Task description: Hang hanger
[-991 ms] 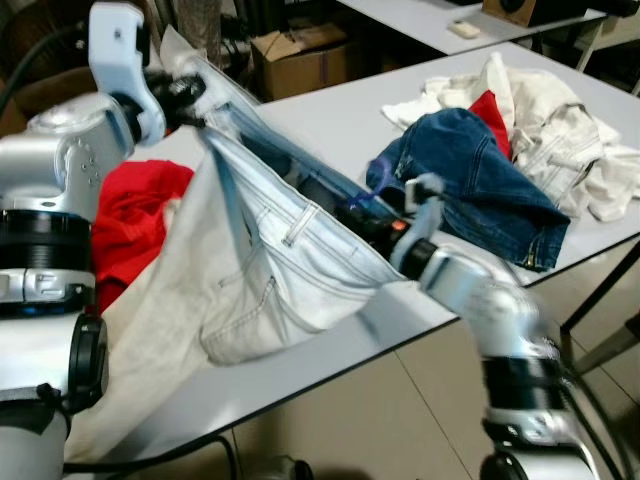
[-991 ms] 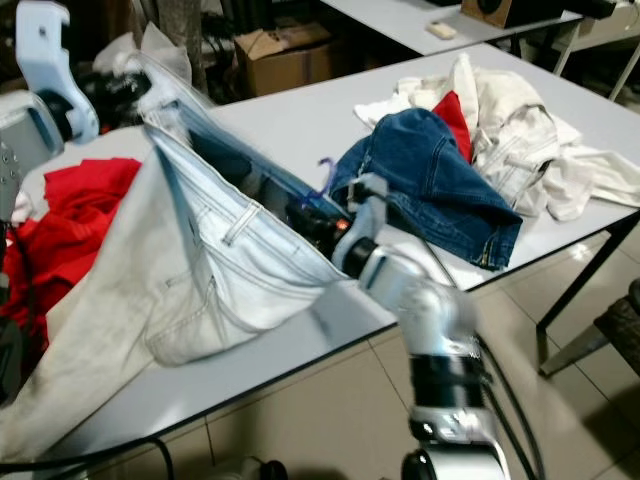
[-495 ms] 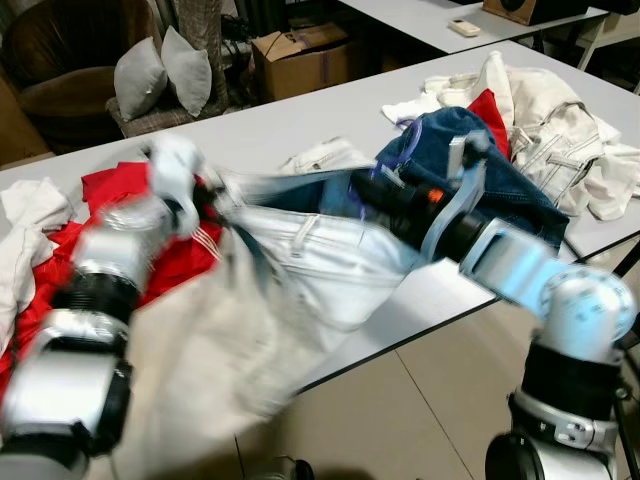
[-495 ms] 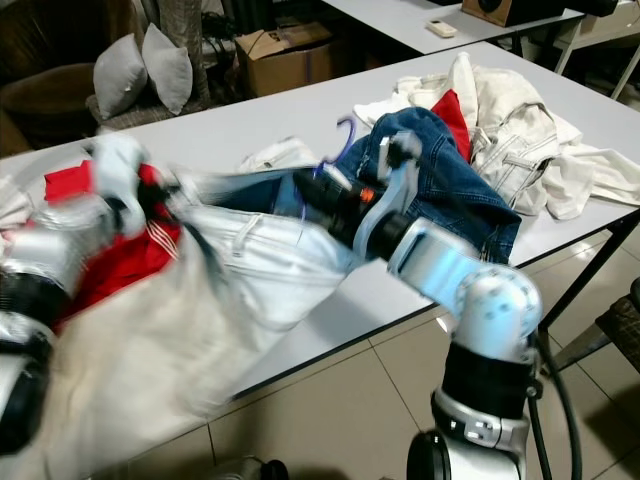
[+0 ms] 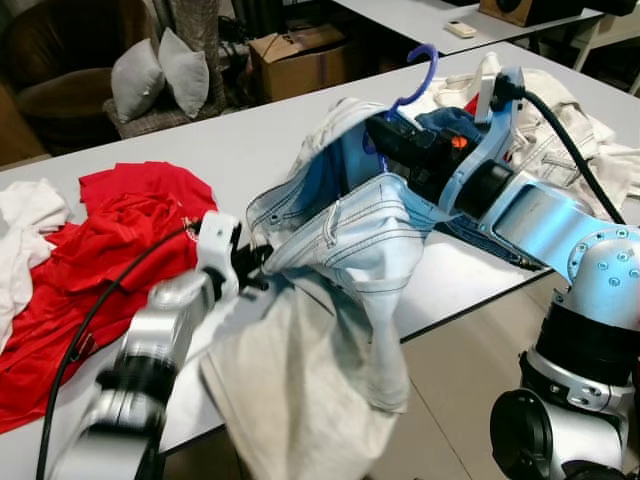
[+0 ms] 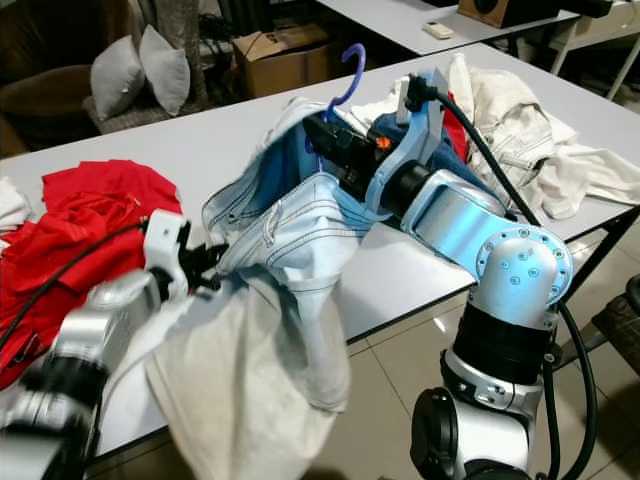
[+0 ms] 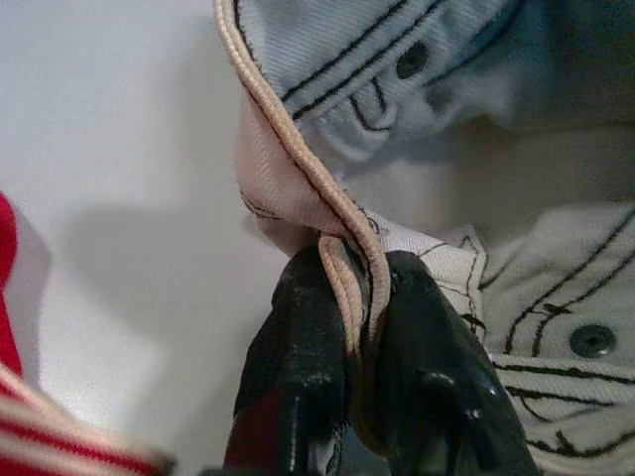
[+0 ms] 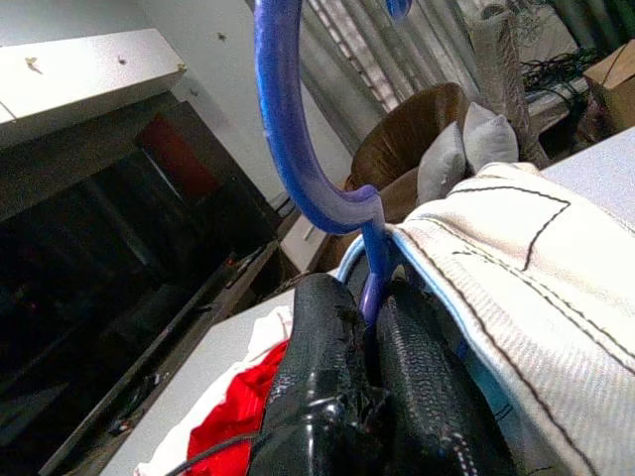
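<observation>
We are holding a blue hanger (image 5: 420,72) in our right gripper (image 8: 369,322), whose two fingers (image 8: 317,367) are pinching tight on the stem just under the hook. The hook is sticking up above the table (image 5: 250,150), over its middle, with pale jeans (image 5: 350,240) draped around the hanger and around the gripper itself. In the right wrist view the hook is curving up past the fingers, with white denim lying against one side.

Our left gripper (image 7: 352,297) is clamping the jeans' waistband edge, the folded hem squeezed between its fingers (image 7: 298,377). It is sitting low over the table, near a heap of red clothes (image 5: 110,230). From there the jeans are sagging off the table edge toward the floor (image 5: 470,400).

Behind the right arm, dark jeans (image 6: 395,130) and white clothes (image 5: 570,120) are lying piled on the table's far right. Beyond the table, a cardboard box (image 5: 300,55) and two grey cushions (image 5: 155,75) are standing on the floor side.
</observation>
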Controlling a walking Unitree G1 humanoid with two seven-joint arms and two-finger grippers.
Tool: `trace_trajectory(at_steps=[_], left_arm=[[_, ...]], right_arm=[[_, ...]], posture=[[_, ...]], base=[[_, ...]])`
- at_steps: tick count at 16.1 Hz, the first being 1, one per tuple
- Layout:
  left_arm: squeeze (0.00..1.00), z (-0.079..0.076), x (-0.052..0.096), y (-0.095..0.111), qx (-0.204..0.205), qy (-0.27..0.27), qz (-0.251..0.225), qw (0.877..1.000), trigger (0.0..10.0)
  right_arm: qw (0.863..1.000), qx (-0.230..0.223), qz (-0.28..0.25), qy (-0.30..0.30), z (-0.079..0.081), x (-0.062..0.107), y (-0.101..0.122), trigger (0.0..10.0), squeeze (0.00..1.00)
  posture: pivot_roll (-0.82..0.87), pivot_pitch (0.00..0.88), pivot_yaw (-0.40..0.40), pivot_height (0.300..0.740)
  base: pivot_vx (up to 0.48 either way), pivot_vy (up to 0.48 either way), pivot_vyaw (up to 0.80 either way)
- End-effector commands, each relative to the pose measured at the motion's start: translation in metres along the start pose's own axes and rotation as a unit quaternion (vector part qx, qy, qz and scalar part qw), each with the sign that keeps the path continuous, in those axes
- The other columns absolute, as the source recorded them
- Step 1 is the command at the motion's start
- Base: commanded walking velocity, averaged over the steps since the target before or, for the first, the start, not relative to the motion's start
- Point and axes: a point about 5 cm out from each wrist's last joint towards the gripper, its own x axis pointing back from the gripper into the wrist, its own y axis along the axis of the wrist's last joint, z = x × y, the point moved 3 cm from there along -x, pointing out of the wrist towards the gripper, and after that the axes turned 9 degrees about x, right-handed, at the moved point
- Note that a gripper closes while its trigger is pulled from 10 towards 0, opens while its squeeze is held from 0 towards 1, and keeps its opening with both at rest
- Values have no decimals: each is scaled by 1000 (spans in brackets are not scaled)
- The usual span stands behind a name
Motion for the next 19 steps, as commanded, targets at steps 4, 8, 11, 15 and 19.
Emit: trace_trajectory(at_steps=[4,8,11,15,19], left_arm=[[1000,-12,23,10,47,-35,-52,997,10000],[1000,-15,44,32,90,-61,-117,987,10000],[1000,-5,65,47,142,-62,-170,973,10000],[0,-13,91,43,121,-93,-126,980,10000],[0,-11,109,54,87,-53,-153,983,10000]], right_arm=[[999,10,-34,40,18,-3,15,10000,0],[999,11,-34,39,15,-2,16,10000,0],[999,12,-34,33,11,0,17,10000,0],[999,18,-20,27,6,1,15,10000,0],[999,29,-9,22,3,2,13,10000,0]], posture=[[-123,0,61,740],[-123,0,62,740],[-123,0,61,740],[-117,0,57,740],[-117,0,55,740]], base=[[0,0,0],[0,0,0],[0,0,0],[0,0,0],[0,0,0]])
